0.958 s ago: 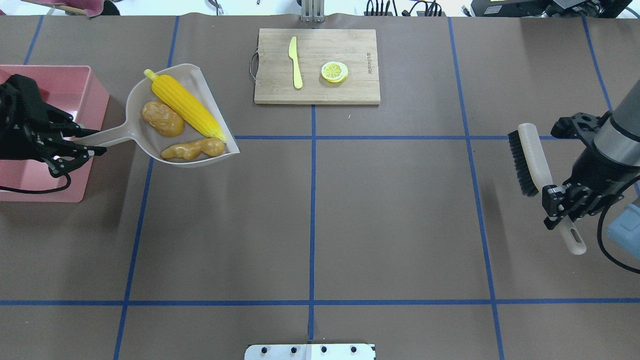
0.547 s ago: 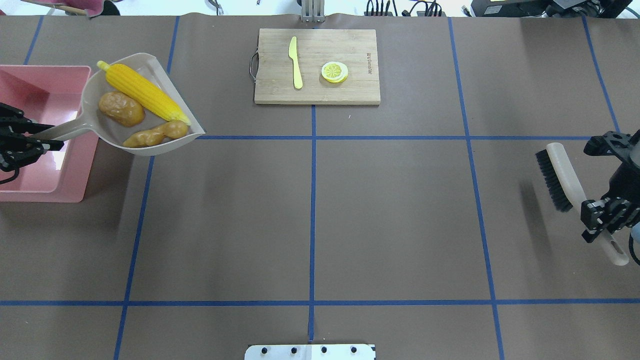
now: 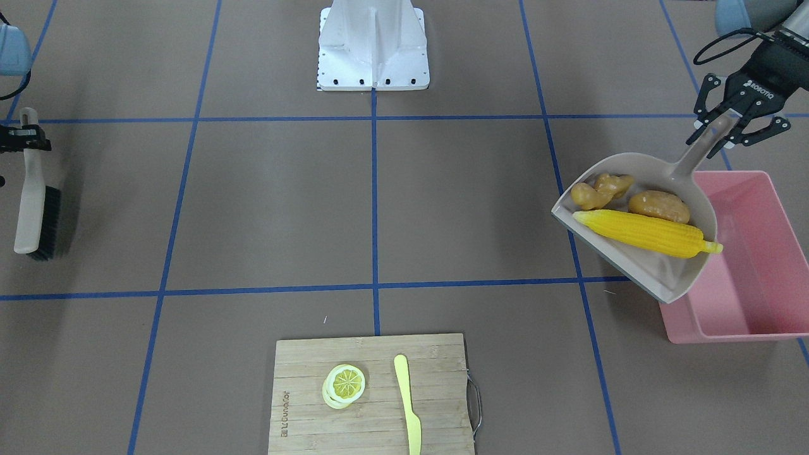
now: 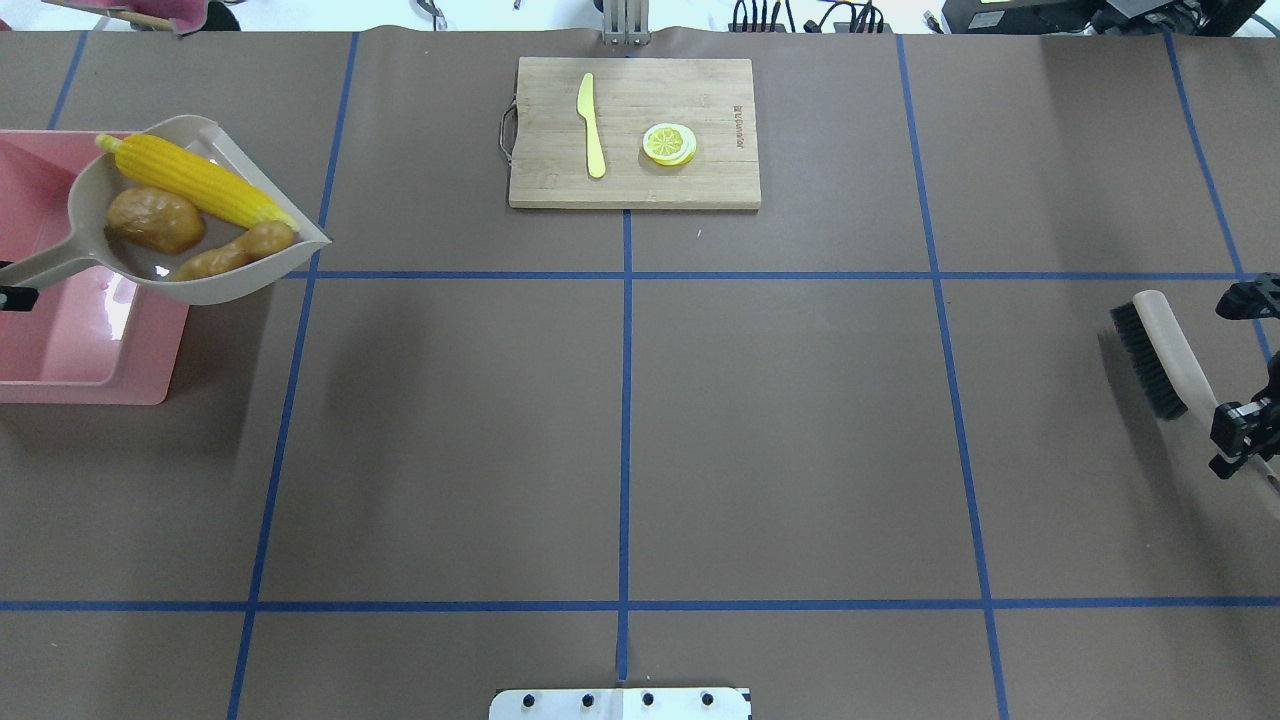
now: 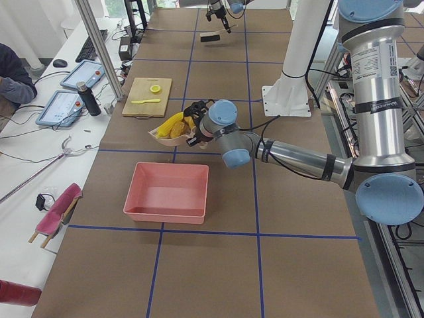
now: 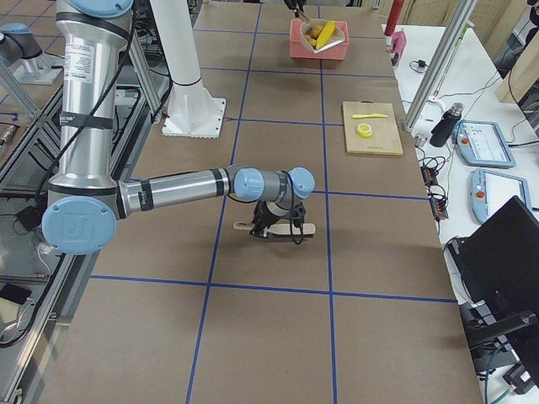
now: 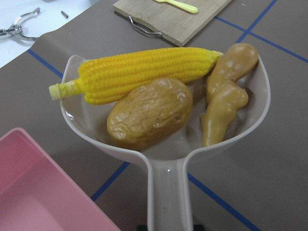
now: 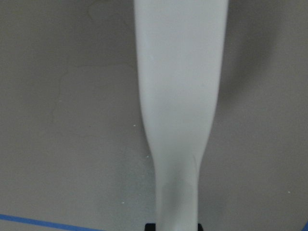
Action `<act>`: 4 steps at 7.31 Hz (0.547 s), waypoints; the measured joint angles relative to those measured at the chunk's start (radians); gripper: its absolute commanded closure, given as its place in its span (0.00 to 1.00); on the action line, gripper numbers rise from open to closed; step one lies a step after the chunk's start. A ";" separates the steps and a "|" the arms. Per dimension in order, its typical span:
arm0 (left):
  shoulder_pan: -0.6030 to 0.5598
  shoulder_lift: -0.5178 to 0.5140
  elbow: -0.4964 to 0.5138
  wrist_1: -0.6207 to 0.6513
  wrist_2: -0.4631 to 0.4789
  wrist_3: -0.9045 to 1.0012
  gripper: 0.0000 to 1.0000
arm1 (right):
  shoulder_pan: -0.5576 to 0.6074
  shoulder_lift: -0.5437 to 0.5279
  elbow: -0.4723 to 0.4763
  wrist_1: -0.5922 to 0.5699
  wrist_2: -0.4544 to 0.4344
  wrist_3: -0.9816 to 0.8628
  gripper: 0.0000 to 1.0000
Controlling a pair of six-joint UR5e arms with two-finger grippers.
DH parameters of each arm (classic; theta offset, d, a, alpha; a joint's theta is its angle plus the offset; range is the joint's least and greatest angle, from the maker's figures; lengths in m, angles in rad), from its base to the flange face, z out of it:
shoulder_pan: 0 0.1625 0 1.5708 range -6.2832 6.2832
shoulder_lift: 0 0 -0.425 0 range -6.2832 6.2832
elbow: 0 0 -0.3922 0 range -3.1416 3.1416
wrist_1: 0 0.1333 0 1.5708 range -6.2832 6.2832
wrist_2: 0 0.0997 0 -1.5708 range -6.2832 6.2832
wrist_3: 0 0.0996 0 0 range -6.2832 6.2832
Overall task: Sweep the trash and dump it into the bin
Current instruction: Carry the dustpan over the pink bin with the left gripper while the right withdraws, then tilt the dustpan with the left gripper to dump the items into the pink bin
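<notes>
The beige dustpan (image 4: 215, 290) holds the trash: a yellow corn cob (image 4: 190, 180), a brown potato (image 4: 155, 220) and a tan ginger root (image 4: 235, 250). It hangs over the right wall of the pink bin (image 4: 60, 340), partly over the bin and partly over the table. My left gripper (image 3: 727, 129) is shut on the dustpan's handle. In the left wrist view the corn (image 7: 144, 72), potato (image 7: 150, 113) and ginger (image 7: 226, 91) lie loose in the pan. My right gripper (image 4: 1238, 438) is shut on the handle of a black-bristled brush (image 4: 1160, 350) at the table's far right.
A wooden cutting board (image 4: 690, 100) at the back middle carries a pale yellow knife (image 4: 590, 125) and a lemon slice (image 4: 669, 143). The robot's base plate (image 3: 373, 44) stands at the near middle edge. Blue tape lines cross the brown table.
My left arm has carried the loaded dustpan leftward until it overlaps the pink bin. My right arm has drawn the brush rightward, toward the table's edge.
</notes>
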 measured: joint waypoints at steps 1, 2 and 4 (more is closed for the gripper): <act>-0.044 0.029 0.000 -0.004 -0.007 0.028 1.00 | 0.000 -0.004 -0.019 0.020 -0.003 -0.002 1.00; -0.095 0.066 0.000 -0.008 -0.014 0.065 1.00 | -0.001 -0.002 -0.038 0.032 -0.006 -0.003 1.00; -0.182 0.142 0.005 -0.010 -0.029 0.110 1.00 | -0.007 0.019 -0.080 0.049 -0.008 -0.002 1.00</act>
